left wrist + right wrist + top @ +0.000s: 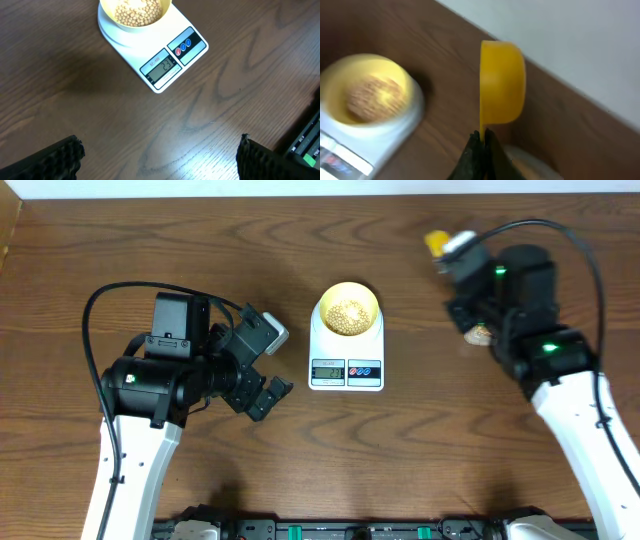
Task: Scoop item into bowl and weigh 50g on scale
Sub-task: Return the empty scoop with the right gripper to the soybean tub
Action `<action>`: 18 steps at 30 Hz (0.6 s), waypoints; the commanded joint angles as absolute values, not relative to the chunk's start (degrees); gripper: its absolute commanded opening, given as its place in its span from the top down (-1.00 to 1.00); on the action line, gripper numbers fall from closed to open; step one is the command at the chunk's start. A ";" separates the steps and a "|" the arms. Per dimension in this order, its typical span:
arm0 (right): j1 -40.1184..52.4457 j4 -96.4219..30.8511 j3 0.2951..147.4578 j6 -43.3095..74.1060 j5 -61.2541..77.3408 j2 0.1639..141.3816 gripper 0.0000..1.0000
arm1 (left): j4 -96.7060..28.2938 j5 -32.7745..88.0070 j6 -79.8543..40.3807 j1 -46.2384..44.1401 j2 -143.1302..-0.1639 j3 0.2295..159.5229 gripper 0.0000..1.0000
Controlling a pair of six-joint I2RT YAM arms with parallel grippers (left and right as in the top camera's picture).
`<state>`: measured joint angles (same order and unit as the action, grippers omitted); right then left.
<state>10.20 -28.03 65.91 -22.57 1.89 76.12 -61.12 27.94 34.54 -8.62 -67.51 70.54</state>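
Beans [347, 311] cover the bottom of the bowl [324, 308], which sits on the scale [346, 385], midway along the table [150, 240] toward its far edge. Display [161, 67] digits read 23, but the target weight is unconfirmed. Right gripper [482, 146] is clamped on the handle of the yellow scoop [502, 82], raised near the far right edge. Left gripper [160, 159] hangs spread wide, empty. Judgement: filling part done; weight check remains.

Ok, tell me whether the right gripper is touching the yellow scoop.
Touching. The right wrist view shows the right gripper shut on the thin handle of the yellow scoop, with the cup just above the fingertips.
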 commanded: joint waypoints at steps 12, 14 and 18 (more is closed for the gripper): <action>3.86 -37.69 65.91 -18.50 -27.18 88.77 0.98 | -61.23 27.62 34.92 -8.43 -67.42 70.35 -1.00; 3.84 -37.28 65.91 -16.80 -27.90 90.50 0.98 | -61.23 27.62 34.92 -8.43 -67.42 70.35 -1.00; 3.86 -36.69 65.91 -16.27 -27.73 93.17 0.98 | -61.23 27.62 34.92 -8.43 -67.42 70.35 -1.00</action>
<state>3.51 -36.97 65.87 -18.59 -25.04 91.83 -61.12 27.94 34.54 -8.62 -67.51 70.54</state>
